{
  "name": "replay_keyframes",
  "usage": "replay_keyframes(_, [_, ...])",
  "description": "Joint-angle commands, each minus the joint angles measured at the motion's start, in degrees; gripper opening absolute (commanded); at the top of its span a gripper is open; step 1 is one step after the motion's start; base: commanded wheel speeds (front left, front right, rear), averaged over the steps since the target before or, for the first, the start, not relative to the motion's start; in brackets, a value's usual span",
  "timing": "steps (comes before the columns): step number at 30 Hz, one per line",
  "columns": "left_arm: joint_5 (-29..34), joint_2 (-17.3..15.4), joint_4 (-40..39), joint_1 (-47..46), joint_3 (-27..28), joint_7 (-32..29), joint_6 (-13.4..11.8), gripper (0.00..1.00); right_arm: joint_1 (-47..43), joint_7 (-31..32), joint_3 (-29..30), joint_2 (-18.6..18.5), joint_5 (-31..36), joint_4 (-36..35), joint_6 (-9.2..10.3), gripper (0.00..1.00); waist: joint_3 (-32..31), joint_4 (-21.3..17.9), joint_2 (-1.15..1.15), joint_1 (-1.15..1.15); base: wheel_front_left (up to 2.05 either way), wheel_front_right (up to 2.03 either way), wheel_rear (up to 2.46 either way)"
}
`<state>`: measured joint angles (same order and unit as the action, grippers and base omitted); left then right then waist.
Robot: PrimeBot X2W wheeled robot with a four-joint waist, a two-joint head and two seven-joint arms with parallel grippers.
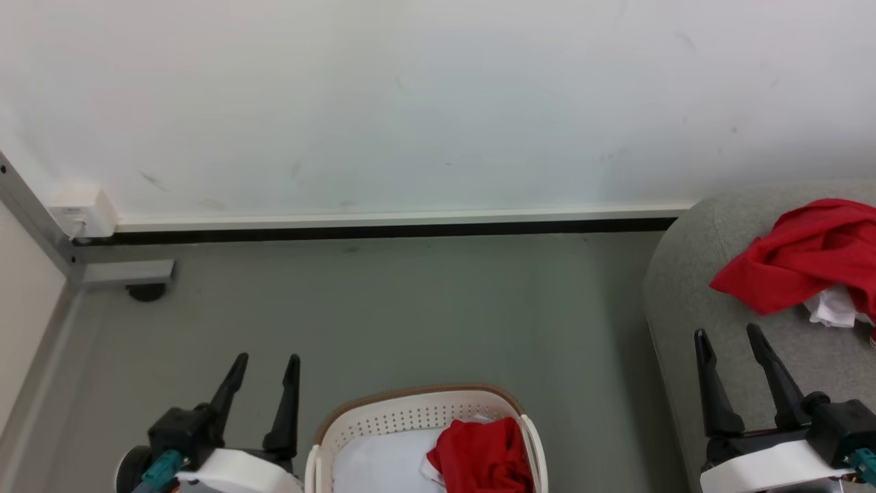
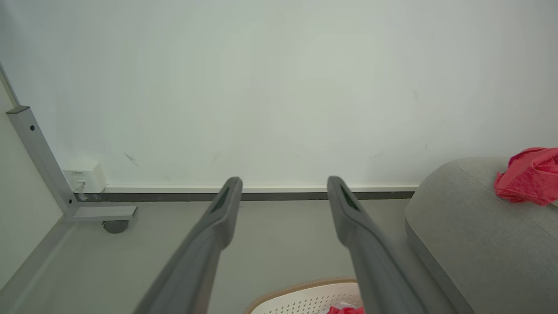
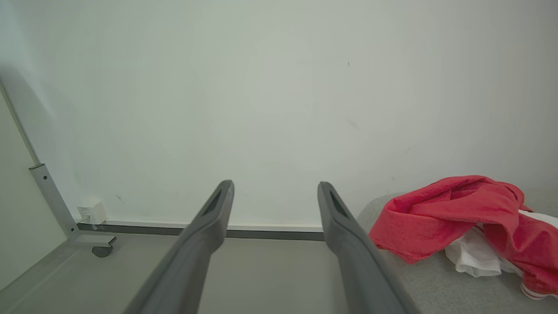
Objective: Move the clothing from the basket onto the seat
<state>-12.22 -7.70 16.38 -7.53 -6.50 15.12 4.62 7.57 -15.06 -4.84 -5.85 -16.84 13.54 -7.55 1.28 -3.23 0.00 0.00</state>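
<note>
- Head view: the basket (image 1: 410, 397) was cut off by the bottom edge. A red garment (image 1: 482, 455) lay bunched in its right side, beside a pale pad (image 1: 376, 459). A second red garment (image 1: 807, 253), with white cloth under it, lay on the seat (image 1: 691, 287), cut off at the right edge. The left gripper (image 1: 267, 357) stood wide open and empty over the floor (image 1: 410, 308), just left of the basket. The right gripper (image 1: 726, 331), equally open and empty, hung over the seat's near edge, close to the second red garment but apart from it. A white box (image 1: 82, 209) and a metal frame foot (image 1: 126, 274) sat by the wall at far left.
- Left wrist view: the spread fingers (image 2: 218, 218) held nothing. The right one hid part of the basket's rim, where a sliver of red showed.
- Right wrist view: the fingers (image 3: 344, 226) were parted and empty. One covered the seat's left edge, and the second red garment lay just right of it, not touching.
</note>
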Motion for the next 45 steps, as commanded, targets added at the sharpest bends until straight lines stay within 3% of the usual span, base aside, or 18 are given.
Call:
replay_keyframes(1, [-0.20,0.09,0.67,-1.30,-0.20,0.04,0.42,1.00,1.26,-0.15,0.29,-0.45,0.30,0.23,0.12,1.00,2.02,-1.32,0.00,0.00,0.00,0.00,0.00])
replay_keyframes(12, [0.61,-1.89,10.56,-10.98,-5.55,0.04,2.74,1.00,8.05,-0.09,2.30,-0.96,1.67,-0.65,0.12,1.00,14.04,-6.95,0.00,0.00,0.00,0.00,0.00])
replay_keyframes(18, [-2.12,-3.07,19.74,-18.50,-14.93,-0.36,2.90,1.00,11.44,-0.09,5.11,-0.15,2.41,-3.06,0.12,1.00,20.78,-9.71,0.00,0.00,0.00,0.00,0.00])
replay_keyframes(31, [-19.78,-7.40,34.12,-32.24,-36.04,-12.34,2.80,1.00,16.23,-0.09,5.11,2.92,3.40,-9.00,0.13,1.00,34.75,-15.67,0.00,0.00,0.00,0.00,0.00])
replay_keyframes(45, [-34.15,-13.41,34.26,-39.16,-49.43,-21.53,2.81,1.00,17.68,-0.09,0.95,3.01,-2.69,-11.39,0.13,1.00,43.35,-20.10,0.00,0.00,0.00,0.00,0.00])
